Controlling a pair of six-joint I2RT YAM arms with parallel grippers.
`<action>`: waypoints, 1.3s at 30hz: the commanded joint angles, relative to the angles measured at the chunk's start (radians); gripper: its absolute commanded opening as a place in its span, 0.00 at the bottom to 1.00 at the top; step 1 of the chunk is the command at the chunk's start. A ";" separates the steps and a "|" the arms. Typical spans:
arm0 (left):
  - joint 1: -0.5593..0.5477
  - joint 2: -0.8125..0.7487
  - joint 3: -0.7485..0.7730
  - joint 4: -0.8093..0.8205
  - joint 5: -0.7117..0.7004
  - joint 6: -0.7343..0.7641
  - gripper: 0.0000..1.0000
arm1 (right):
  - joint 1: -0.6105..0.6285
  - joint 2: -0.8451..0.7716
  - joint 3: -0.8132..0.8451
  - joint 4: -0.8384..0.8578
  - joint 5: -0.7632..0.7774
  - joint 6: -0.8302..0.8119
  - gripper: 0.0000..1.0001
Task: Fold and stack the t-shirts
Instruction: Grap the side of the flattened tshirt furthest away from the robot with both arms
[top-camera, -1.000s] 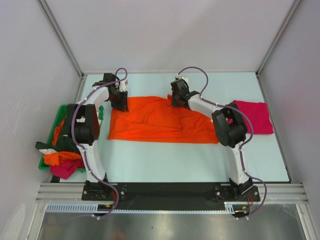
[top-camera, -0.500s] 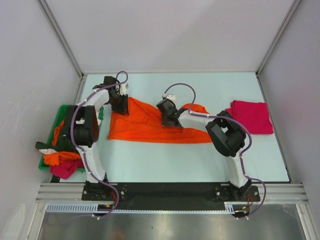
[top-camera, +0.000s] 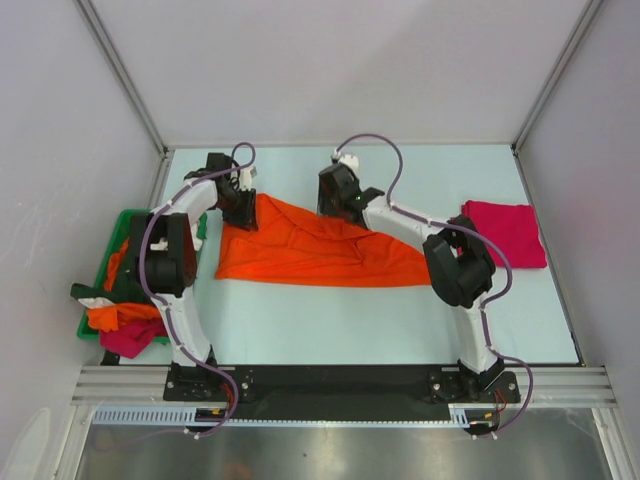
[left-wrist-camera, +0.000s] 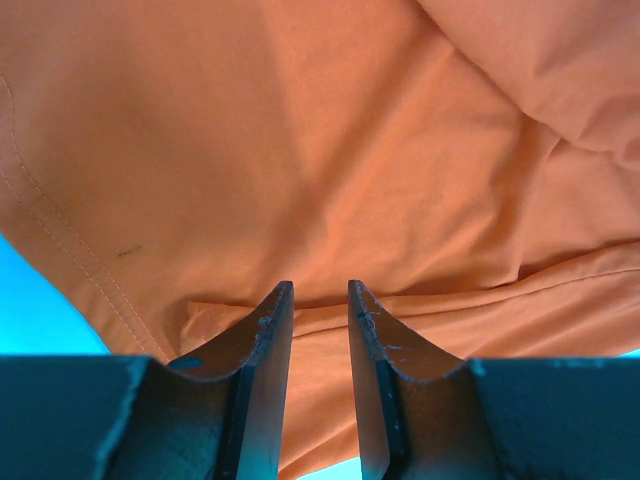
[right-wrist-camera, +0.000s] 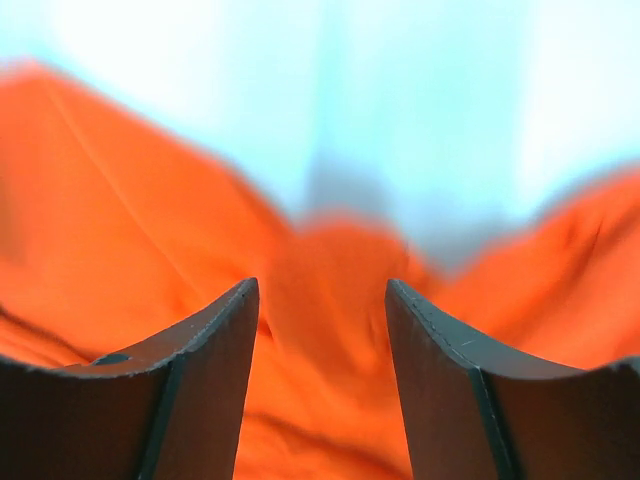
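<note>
An orange shirt (top-camera: 315, 250) lies part-folded across the middle, its far-left corner under the left gripper (left-wrist-camera: 320, 290), jaws narrowly apart, seemingly anchoring it though I cannot tell if they pinch, while the right gripper (right-wrist-camera: 321, 288) hovers over its far edge, spread wide and empty.

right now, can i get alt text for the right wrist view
The right gripper, its two dark fingers apart with nothing between them, hangs over a rumpled orange t-shirt. The pale blue table is blurred beyond.
</note>
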 joint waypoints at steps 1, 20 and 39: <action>-0.005 -0.054 0.005 0.018 0.035 0.001 0.34 | -0.037 0.070 0.165 -0.030 0.015 -0.065 0.59; -0.005 -0.022 0.048 0.000 0.033 -0.006 0.34 | -0.083 0.256 0.318 -0.093 -0.030 -0.081 0.57; -0.006 -0.046 0.026 -0.002 0.038 -0.011 0.34 | -0.077 -0.019 0.004 0.028 0.048 -0.051 0.00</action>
